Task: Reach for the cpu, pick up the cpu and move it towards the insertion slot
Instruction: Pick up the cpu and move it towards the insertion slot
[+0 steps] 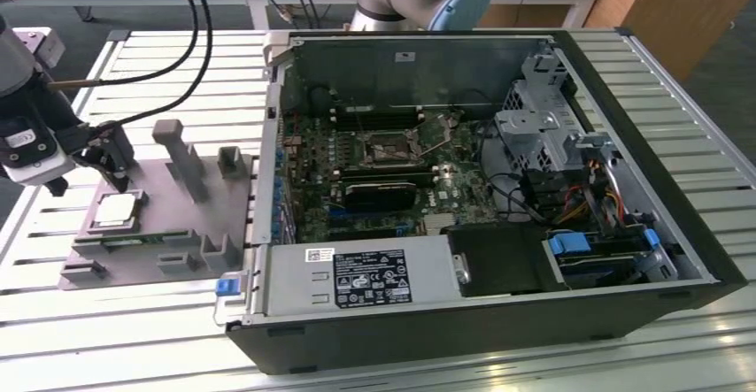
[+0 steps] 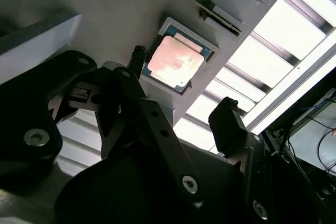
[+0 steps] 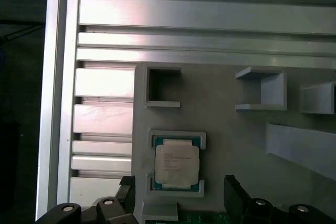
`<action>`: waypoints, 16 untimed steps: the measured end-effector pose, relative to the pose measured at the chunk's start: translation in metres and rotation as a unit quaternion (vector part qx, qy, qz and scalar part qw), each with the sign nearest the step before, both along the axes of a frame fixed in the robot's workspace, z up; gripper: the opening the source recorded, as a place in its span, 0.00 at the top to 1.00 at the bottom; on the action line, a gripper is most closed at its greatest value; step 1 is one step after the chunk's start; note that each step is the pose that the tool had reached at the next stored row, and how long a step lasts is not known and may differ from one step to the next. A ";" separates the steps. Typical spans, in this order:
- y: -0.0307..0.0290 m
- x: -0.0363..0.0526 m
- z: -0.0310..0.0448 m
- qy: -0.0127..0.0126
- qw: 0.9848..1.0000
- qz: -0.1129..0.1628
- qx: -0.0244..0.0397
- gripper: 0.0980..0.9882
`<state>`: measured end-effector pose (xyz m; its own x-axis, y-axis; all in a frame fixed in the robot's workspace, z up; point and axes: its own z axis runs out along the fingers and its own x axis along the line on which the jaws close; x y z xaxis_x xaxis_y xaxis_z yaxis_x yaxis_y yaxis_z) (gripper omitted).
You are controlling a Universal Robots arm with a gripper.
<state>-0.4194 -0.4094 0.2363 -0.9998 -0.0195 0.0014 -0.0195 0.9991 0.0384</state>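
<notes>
**op_ur:** Fingers (image 3: 234, 192) are spread wide with nothing in them, one on either side of the cpu (image 3: 177, 164), and there's a gap on each side in both wrist views. So the gripper (image 1: 109, 155) is hovering, not touching as far as I can tell. The cpu lies flat in its pocket on the grey fixture (image 1: 177, 233).

**benchrat:** where's the socket from there?

**op_ur:** In the exterior view the insertion slot (image 1: 387, 151) is between 2 and 3 o'clock from the cpu, well apart, inside the open pc case (image 1: 661, 233). The cpu is at about 5 o'clock from the gripper.

**benchrat:** what worries you?

**op_ur:** The chip's thin and framed by the pocket's lips. If I come down off-centre, a finger lands on a lip or on the chip's top instead of its edges. A shallow pinch could tip it or drop it on the lift. Also the fixture's tall posts (image 1: 177, 157) at 3 o'clock from the gripper, plus the case wall, would snag a low carry
</notes>
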 end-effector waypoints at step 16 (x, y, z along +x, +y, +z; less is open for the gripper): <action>0.0000 -0.0015 -0.0283 0.000 1.000 0.000 0.000 0.25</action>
<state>-0.4209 -0.4094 0.2080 -0.9998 -0.0196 0.0013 -0.0195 0.9991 0.0385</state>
